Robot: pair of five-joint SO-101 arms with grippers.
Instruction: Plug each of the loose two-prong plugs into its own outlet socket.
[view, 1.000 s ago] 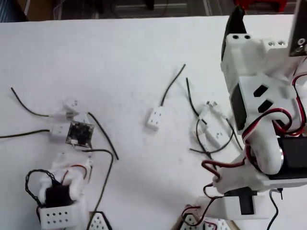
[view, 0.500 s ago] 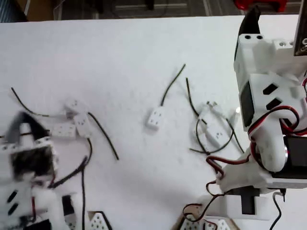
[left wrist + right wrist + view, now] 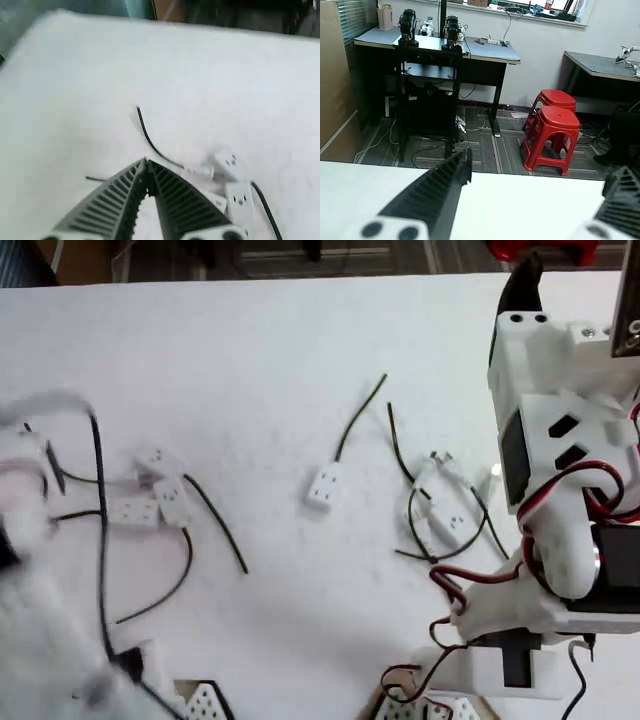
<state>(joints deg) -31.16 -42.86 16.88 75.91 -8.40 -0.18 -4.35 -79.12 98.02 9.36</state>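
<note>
- Left gripper: jaws pressed together, nothing between them; left socket cluster lies near its tips, apart.
- Right gripper: jaws spread wide, at the table far edge, well apart from right plug tangle.
- Lone socket mid-table.

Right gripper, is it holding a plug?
No, the right gripper is wide open, with nothing between its fingers.
</note>
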